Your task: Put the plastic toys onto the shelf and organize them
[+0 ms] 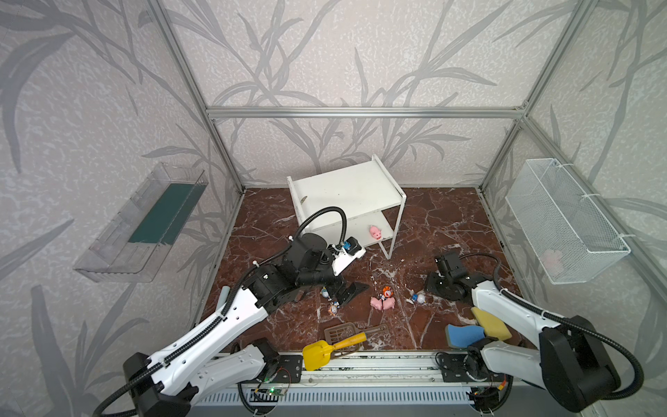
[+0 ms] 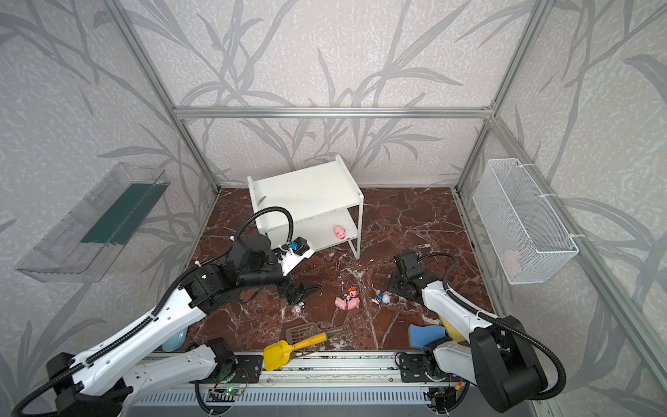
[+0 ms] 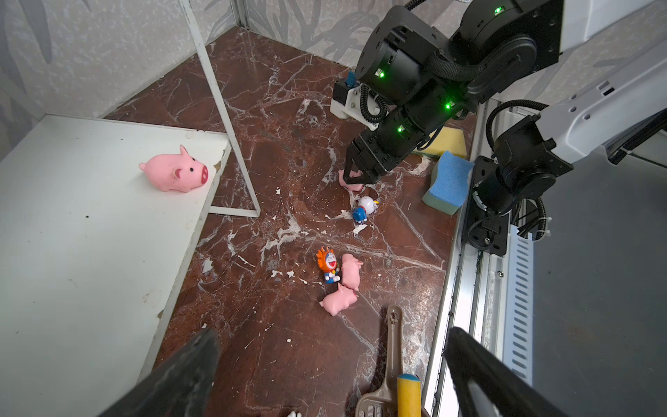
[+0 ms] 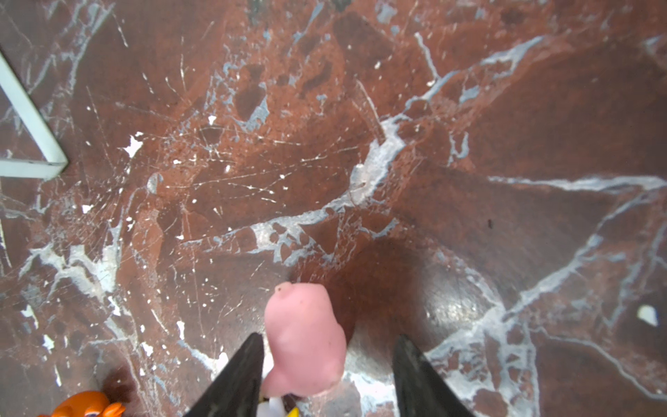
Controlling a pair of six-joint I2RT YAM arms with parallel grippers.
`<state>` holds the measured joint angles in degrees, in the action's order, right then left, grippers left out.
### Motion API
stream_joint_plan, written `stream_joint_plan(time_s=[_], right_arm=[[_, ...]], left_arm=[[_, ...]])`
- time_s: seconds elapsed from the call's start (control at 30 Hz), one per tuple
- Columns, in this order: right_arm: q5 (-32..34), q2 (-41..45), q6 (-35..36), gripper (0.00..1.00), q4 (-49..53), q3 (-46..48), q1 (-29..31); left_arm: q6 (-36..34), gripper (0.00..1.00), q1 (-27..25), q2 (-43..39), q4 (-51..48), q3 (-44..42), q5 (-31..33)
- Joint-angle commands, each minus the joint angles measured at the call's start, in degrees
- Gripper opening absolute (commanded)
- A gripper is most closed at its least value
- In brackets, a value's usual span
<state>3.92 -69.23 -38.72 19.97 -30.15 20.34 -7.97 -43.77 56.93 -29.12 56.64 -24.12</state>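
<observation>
Find the right fingers point(image 3: 355, 172) part-open astride a pink pig point(image 4: 303, 343) lying on the worktop point(image 1: 451, 231), one pad against its flank, the other just clear, nothing clamped yet. Close gently until both pads bear on the soft body, squeezing across the belly rather than the snout. Mind the white-capped figurine point(image 1: 419, 298) just beside the pig; avoid pinching it too. Lift straight up before swinging toward the shelf point(image 1: 346, 187), well apart at the back, then set down on the lower board beside the other pig point(image 1: 375, 232) standing there, well back from the edge. Leave the left fingers point(image 1: 352, 290) spread wide and empty, high over the worktop, out of the path
</observation>
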Motion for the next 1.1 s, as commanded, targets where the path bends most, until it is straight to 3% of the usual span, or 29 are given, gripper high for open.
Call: stream_joint_plan(time_s=[0.0,0.47,0.9,1.07], right_arm=[[0.9,-0.6,1.7,0.53,0.0,-1.7,1.4],[5.3,-2.7,5.2,0.49,1.5,-3.7,4.8],[8.8,-3.8,5.9,0.35,3.7,-5.3,7.3],[8.6,-4.7,6.3,0.39,3.7,-5.8,7.7]], left_arm=[[-1.3,0.99,0.1,-0.7,0.1,0.7,-0.4],[-1.2,0.99,0.1,-0.5,0.2,0.8,-0.4],[-1.1,0.99,0.1,-0.3,0.2,0.8,-0.5],[-1.1,0.99,0.1,-0.4,0.2,0.8,-0.4]])
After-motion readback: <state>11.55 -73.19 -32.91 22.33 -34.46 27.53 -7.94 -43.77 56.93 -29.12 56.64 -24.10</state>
